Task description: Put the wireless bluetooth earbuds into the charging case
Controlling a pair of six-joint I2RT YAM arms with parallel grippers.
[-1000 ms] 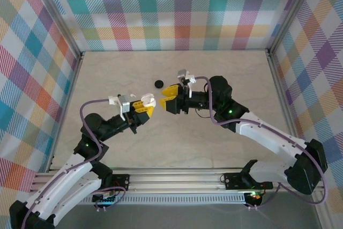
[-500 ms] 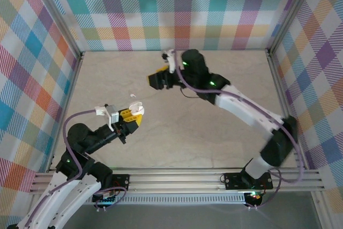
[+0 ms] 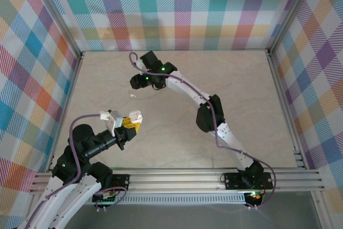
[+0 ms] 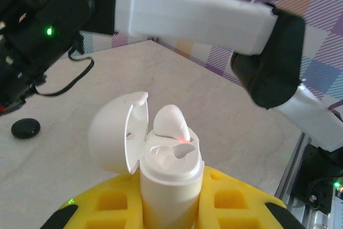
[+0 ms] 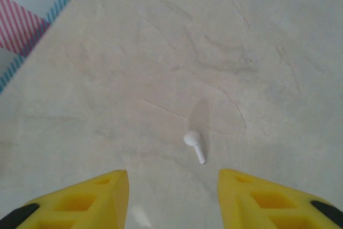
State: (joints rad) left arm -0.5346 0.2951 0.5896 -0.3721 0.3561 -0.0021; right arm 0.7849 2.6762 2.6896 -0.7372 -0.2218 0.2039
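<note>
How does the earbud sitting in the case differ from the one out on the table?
The seated earbud sits in the open charging case, stem hidden in its socket; the loose earbud lies flat on the table, stem exposed. The seated one is held with the case by the left gripper; the loose one lies untouched ahead of the open right gripper. Both are white.

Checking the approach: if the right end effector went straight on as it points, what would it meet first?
Likely the white earbud lying on the table, ahead between the right end effector's open fingers; depth unclear.
</note>
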